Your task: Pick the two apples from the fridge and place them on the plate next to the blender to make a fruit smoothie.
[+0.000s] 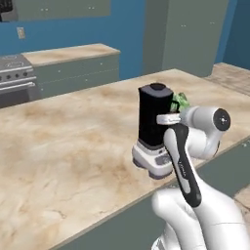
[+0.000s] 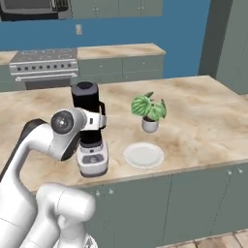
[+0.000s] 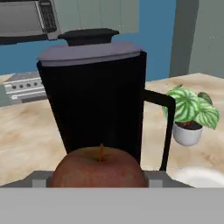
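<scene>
Carrying an apple (image 3: 98, 168) close against the front of the blender (image 2: 88, 131), I judge my pincer is pinching it, though the fingertips are hidden, so I cannot be sure. The plate (image 2: 144, 155) lies bare on the counter (image 2: 203, 111) just right of the blender, a potted plant (image 2: 149, 111) behind it. Swinging right carelessly, I might clip the blender's handle or drop the fruit short.
</scene>
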